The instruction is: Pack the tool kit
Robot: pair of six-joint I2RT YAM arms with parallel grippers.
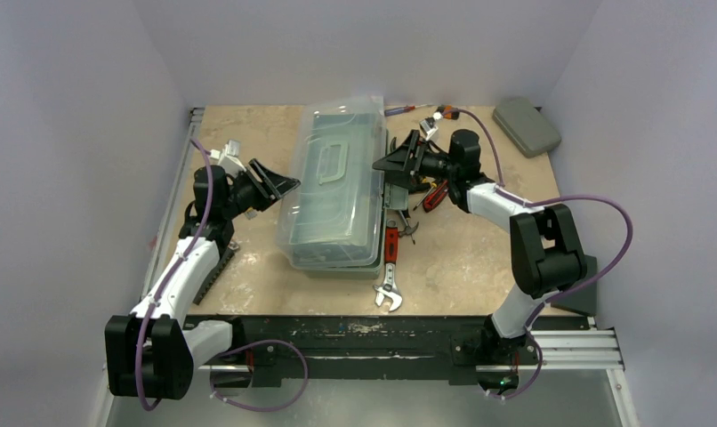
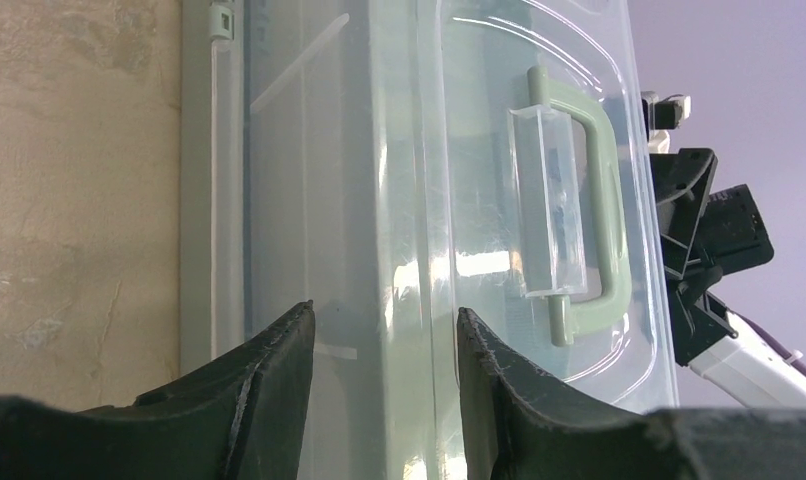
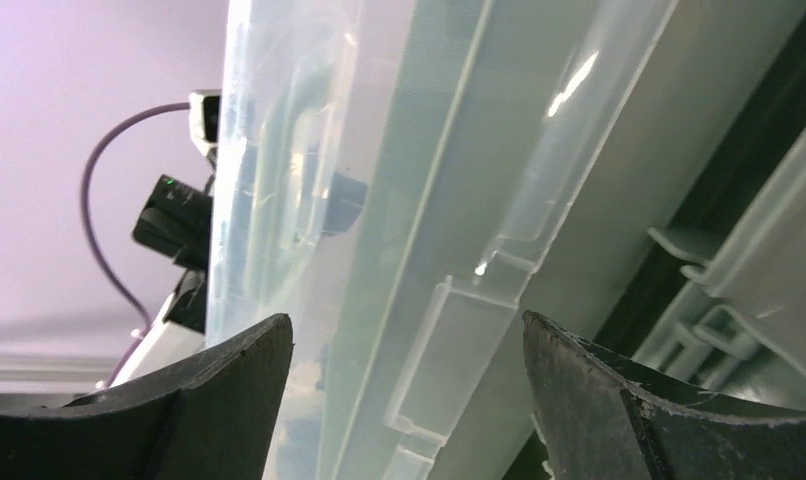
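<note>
left gripper (image 2: 381, 318) is partly open and right gripper (image 3: 404, 320) is gaping, flanking the toolbox (image 1: 333, 191) | closing its lid (image 2: 459, 200) is probably calling for even, level pressure

Listed: one large rectangular grey-green plastic toolbox with translucent lid (image 1: 333, 191); one small flat grey case (image 1: 526, 125); one red-handled silver adjustable wrench (image 1: 390, 280); one slim screwdriver (image 1: 404, 110). Two black grippers are counted: left gripper (image 2: 384, 310), right gripper (image 3: 404, 318). Other loose tools cannot be counted.
</note>
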